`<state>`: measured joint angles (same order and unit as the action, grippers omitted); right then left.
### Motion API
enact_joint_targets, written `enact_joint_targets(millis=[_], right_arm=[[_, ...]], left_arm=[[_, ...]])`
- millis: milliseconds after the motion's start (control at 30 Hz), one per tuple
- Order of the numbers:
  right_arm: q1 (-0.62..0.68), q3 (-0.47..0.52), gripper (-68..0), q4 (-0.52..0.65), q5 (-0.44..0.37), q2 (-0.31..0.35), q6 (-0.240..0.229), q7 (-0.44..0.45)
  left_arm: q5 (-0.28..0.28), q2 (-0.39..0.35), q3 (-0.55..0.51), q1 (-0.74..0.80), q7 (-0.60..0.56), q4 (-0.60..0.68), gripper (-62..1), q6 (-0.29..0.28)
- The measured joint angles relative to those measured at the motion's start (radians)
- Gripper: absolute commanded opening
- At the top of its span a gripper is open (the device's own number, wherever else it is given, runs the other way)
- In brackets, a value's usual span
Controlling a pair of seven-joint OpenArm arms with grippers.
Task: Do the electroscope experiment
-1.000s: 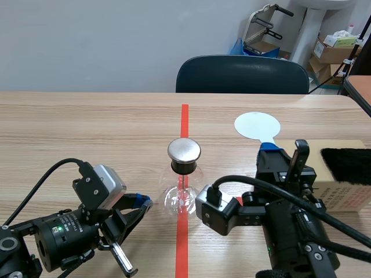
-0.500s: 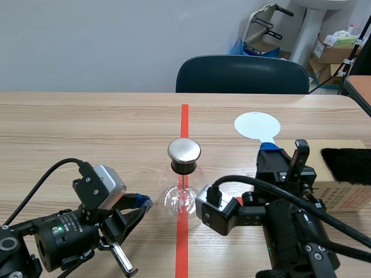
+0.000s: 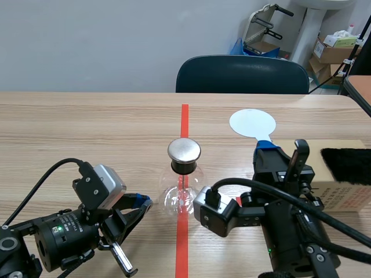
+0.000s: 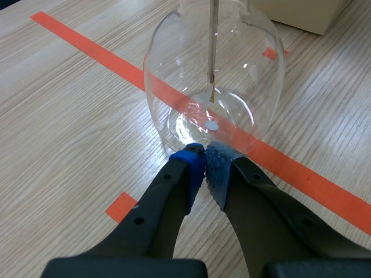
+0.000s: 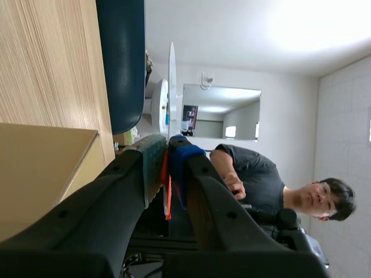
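Note:
The electroscope (image 3: 184,184) is a clear glass flask with a round metal cap (image 3: 184,150), standing on the red tape line at mid-table. In the left wrist view the flask (image 4: 214,87) shows a thin metal rod inside. My left gripper (image 4: 204,162) is shut on nothing, its tips right at the flask's base; in the scene view the left gripper (image 3: 141,202) lies left of the flask. My right gripper (image 3: 266,152) is shut on the handle of a white round paddle (image 3: 252,123), held right of the flask. From the right wrist the paddle (image 5: 172,87) appears edge-on ahead of the right gripper (image 5: 168,152).
A cardboard box (image 3: 348,194) with a black fur piece (image 3: 348,165) on top sits at the right edge. A dark blue chair (image 3: 242,75) stands behind the table. A person (image 5: 278,179) appears in the right wrist view's background.
My right gripper has shifted slightly left and farther out with the white paddle. The left arm and the electroscope have not moved.

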<state>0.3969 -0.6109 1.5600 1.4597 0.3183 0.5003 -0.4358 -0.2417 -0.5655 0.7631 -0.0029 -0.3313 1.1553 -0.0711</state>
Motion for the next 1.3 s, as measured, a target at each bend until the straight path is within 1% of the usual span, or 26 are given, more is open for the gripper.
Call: enact_joint_targets(millis=[133,233,300,367,667,833,1033,1300], right_arm=[[0.000,0.000,-66.7,0.000,0.000,0.006,0.000,0.039],[0.000,0.000,-66.7,0.000,0.000,0.008,0.002,0.098],[0.000,0.000,-66.7,0.000,0.000,0.016,0.018,0.138],[0.000,0.000,-66.7,0.000,0.000,0.024,0.023,0.175],[0.000,0.000,-66.7,0.000,0.000,0.027,0.023,0.371],[0.000,0.000,-66.7,0.000,0.000,0.028,0.023,0.455],[0.000,0.000,-66.7,0.000,0.000,0.028,0.024,0.493],[0.000,0.000,-66.7,0.000,0.000,0.028,0.024,0.495]], left_arm=[[0.000,0.000,0.000,0.000,0.000,-0.005,-55.6,0.000],[0.000,0.000,0.000,0.000,-0.003,-0.020,-55.6,0.000],[0.000,0.000,0.000,0.000,-0.003,-0.034,-55.6,0.000],[0.000,0.000,0.000,0.000,-0.005,-0.045,-55.6,0.000],[0.000,0.000,0.000,0.000,-0.019,-0.053,-55.6,0.000],[0.000,0.000,0.000,0.000,-0.019,-0.053,-55.6,0.000],[0.000,0.000,0.000,0.000,-0.019,-0.053,-55.6,0.000],[0.000,0.000,0.000,0.000,-0.019,-0.053,-55.6,0.000]])
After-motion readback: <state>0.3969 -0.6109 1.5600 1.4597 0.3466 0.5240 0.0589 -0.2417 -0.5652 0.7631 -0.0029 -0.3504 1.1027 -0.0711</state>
